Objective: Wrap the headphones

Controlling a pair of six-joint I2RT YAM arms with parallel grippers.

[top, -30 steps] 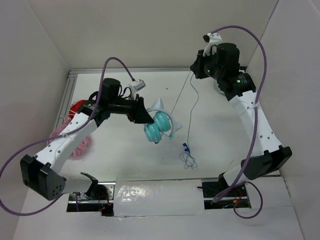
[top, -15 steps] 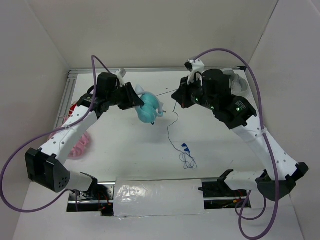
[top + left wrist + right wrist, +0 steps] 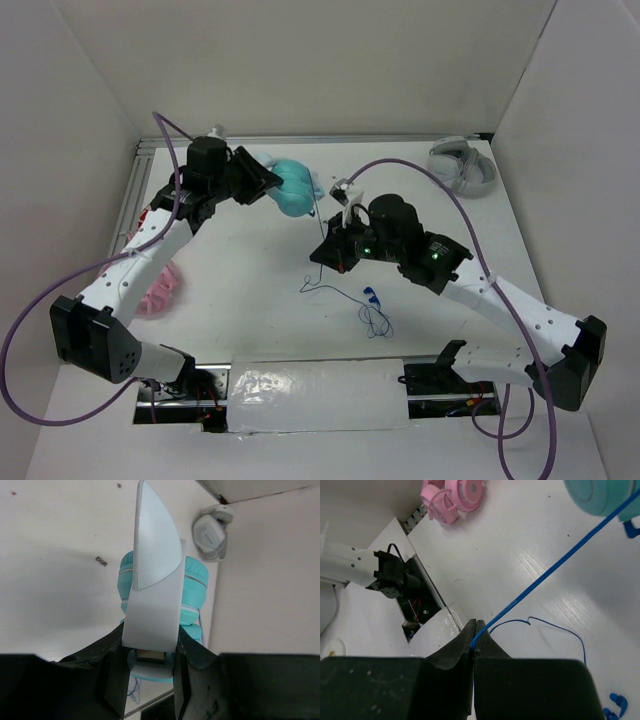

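Gripping the teal over-ear headphones (image 3: pixel 292 188) by their white cat-eared headband at the overhead frame's upper centre, the left gripper (image 3: pixel 150 664) anchors them while the right gripper (image 3: pixel 474 631), just below-right, pinches their thin blue cable (image 3: pixel 555 572), which runs taut back toward the earcups.

Overhead wide; wrist cams close, sharing headphones (image 3: pixel 290 188).

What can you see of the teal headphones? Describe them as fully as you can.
The headphones have teal, padded-looking ear cups and a white plastic-looking headband with a pointed cat ear. The left gripper clamps the headband, holding them near the far edge of the table, apparently lifted. Their thin blue cable runs taut to the right gripper, which pinches it; the rest lies loose on the table.
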